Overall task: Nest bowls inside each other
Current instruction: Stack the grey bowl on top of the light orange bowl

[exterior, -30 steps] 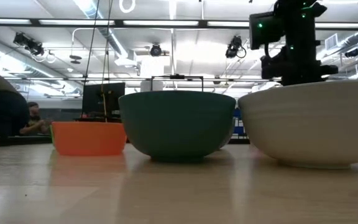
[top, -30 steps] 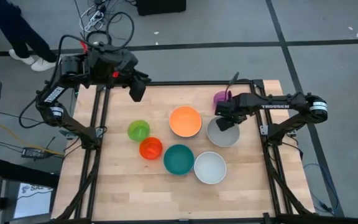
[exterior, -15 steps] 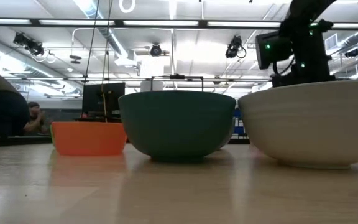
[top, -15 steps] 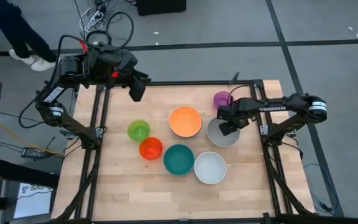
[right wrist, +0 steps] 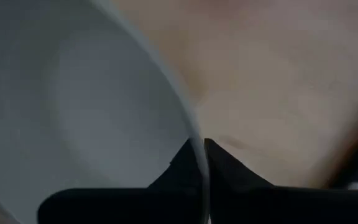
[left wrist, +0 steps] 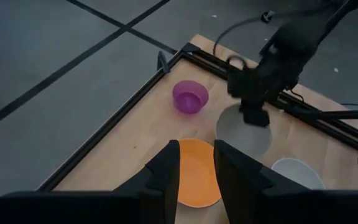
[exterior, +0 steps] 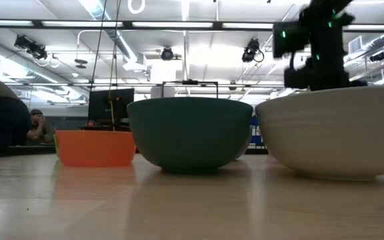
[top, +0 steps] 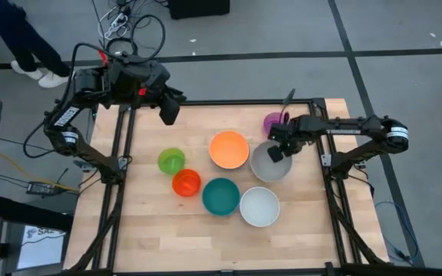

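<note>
Seven bowls are in view at the wooden table: purple (top: 273,121) far right, orange (top: 229,149), grey (top: 271,165), lime green (top: 171,160), red-orange (top: 186,183), teal (top: 220,196) and white (top: 259,206). My right gripper (top: 277,150) points down over the grey bowl's far rim and is shut on it. My left gripper (top: 169,113) hangs open high above the table's far left corner, with nothing between its fingers (left wrist: 166,171). The low view shows the teal bowl (exterior: 191,133), the white bowl (exterior: 339,130) and the red-orange bowl (exterior: 95,148) resting on their bases. My right gripper pinches the grey bowl's rim (right wrist: 194,134) on its far side, one finger (right wrist: 182,165) inside the bowl and the other (right wrist: 225,165) outside. The fingers come from above, pointing down. Whether the bowl is off the table, I cannot tell.
A black metal frame (top: 125,153) runs along the table's left, far and right edges. The orange bowl sits close beside the grey one. Bare wood (top: 206,245) lies along the near edge. A person's legs (top: 21,46) show on the floor at far left.
My right gripper went down onto the grey bowl's far rim and has just shut on it. My left arm has kept still.
</note>
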`<state>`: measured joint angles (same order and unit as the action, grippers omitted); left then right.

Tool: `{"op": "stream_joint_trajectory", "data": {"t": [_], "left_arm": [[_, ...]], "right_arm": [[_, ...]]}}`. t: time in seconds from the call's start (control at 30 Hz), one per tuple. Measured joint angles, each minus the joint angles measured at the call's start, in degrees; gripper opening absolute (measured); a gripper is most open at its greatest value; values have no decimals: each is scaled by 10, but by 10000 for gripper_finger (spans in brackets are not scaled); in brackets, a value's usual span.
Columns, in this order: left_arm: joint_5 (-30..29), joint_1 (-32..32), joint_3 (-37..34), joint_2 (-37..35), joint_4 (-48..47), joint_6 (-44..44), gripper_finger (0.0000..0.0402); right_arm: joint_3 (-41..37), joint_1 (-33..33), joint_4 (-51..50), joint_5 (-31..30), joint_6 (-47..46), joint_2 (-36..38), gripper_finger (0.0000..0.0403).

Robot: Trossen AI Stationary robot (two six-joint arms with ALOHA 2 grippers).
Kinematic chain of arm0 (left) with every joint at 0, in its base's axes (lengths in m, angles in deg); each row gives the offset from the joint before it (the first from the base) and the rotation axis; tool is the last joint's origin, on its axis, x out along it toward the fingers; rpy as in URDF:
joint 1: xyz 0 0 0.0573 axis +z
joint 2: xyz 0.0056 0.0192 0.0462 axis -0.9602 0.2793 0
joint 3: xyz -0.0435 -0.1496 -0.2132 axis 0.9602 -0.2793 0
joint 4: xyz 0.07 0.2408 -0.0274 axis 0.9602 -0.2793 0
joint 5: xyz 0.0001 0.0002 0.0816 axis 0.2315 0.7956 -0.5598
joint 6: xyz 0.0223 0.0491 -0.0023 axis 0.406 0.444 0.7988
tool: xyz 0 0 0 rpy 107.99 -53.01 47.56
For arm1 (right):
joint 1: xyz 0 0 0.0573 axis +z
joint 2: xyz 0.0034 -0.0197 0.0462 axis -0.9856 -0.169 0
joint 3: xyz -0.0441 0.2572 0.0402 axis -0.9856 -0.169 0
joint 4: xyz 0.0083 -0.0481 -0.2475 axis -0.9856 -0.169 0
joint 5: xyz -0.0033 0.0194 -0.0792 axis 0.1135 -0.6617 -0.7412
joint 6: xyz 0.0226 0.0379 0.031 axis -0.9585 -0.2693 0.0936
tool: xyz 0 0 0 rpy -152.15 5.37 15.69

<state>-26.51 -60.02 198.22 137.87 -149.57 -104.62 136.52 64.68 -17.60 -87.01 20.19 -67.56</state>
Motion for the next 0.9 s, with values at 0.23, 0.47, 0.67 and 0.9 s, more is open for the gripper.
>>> {"op": "stream_joint_trajectory", "data": {"t": [0.23, 0.47, 0.67, 0.9], "left_arm": [[-15, 0, 0, 1, 1, 14, 108], [-20, 0, 0, 2, 42, -28, 108], [-14, 0, 0, -7, 122, -59, 108], [-2, 0, 1, -12, 113, -60, 108]], "right_arm": [[158, 0, -19, -19, 28, -19, 0], [259, -10, 79, -46, 68, -154, 0], [361, -9, 45, -41, 128, -271, 0], [427, -8, 35, -53, 177, -295, 39]]}}
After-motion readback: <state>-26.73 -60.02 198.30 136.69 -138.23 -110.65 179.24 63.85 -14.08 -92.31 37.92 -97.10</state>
